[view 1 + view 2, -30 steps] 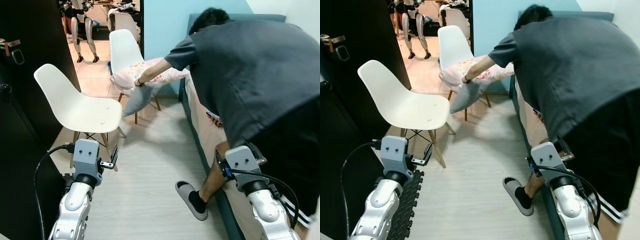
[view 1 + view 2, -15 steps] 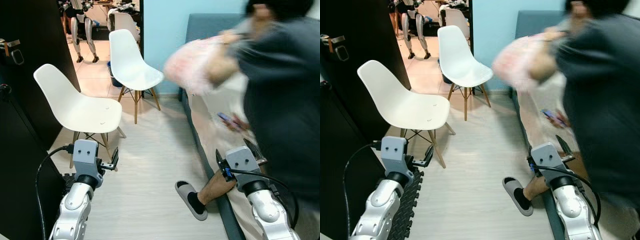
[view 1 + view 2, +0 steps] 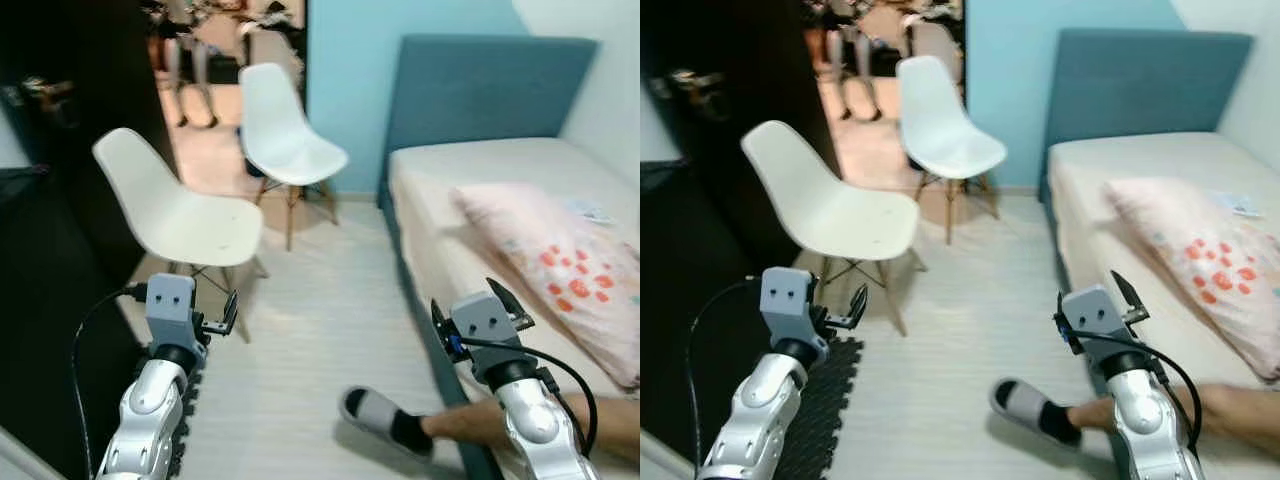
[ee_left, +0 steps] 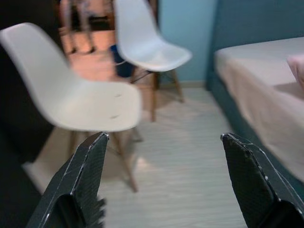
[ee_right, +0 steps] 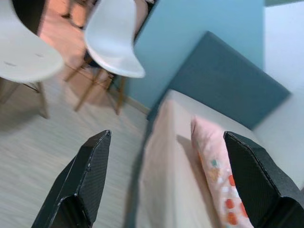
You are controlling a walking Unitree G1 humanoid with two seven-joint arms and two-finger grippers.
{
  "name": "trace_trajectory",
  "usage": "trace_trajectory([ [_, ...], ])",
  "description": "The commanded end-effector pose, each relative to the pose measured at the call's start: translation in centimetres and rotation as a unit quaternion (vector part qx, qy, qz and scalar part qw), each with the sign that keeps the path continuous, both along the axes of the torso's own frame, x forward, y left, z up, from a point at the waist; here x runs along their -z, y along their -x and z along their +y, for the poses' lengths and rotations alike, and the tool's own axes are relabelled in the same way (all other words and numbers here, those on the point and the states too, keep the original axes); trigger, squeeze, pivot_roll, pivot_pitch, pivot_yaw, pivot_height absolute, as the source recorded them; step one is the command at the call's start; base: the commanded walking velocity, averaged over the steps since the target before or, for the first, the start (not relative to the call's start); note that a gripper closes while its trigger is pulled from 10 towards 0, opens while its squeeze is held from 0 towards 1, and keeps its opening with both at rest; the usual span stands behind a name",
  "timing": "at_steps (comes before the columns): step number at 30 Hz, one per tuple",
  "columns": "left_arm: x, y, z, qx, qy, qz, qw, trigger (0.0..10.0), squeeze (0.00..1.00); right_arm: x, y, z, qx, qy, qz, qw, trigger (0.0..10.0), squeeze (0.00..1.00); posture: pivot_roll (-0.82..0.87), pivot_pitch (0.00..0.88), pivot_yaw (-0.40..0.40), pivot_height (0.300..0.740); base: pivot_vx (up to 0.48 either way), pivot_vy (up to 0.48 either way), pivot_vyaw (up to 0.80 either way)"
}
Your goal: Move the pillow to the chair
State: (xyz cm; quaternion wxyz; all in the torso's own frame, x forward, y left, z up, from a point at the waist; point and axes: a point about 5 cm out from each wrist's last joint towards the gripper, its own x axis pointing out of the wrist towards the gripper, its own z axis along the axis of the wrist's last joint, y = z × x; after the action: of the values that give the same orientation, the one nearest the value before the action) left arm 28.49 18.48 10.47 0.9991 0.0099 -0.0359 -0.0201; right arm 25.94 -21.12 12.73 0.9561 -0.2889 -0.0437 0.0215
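The pink pillow (image 3: pixel 560 262) lies on the bed (image 3: pixel 470 180), well apart from two white chairs (image 3: pixel 190 215) (a person's slippered foot (image 3: pixel 385 425) rests between). Both the left gripper (image 4: pixel 164 180) and right gripper (image 5: pixel 166 178) hover with fingers spread, empty.

Two white chairs, the near one (image 3: pixel 190 215) and the far one (image 3: pixel 285 140). One pillow (image 3: pixel 555 260) on one bed (image 3: pixel 450 215). Two robot hands, left (image 3: pixel 222 318) and right (image 3: pixel 505 300). One slippered foot (image 3: pixel 385 420) on the floor.
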Motion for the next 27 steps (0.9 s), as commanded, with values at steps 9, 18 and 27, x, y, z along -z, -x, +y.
trace_trajectory([
  [9, 0.00, -0.07, -0.13, 0.006, 0.001, 0.005, 1.000, 8.2, 0.00, 0.24, -0.01, -0.07, -0.002, -0.003, 0.006, 1.000, 10.0, 0.00, -0.07, 0.011, -0.016, 0.740, 0.000, 0.000, 0.00],
  [18, 0.00, -0.02, -0.17, 0.006, 0.002, 0.005, 1.000, 8.1, 0.00, 0.27, 0.04, -0.11, -0.003, -0.002, 0.007, 1.000, 10.0, 0.00, -0.07, 0.012, -0.019, 0.740, 0.000, 0.000, 0.00],
  [27, 0.11, 0.00, -0.15, 0.008, 0.000, 0.007, 1.000, 7.7, 0.00, 0.45, -0.03, -0.08, -0.005, -0.005, 0.014, 1.000, 10.0, 0.00, -0.07, 0.003, -0.019, 0.740, 0.114, 0.000, 0.51],
])
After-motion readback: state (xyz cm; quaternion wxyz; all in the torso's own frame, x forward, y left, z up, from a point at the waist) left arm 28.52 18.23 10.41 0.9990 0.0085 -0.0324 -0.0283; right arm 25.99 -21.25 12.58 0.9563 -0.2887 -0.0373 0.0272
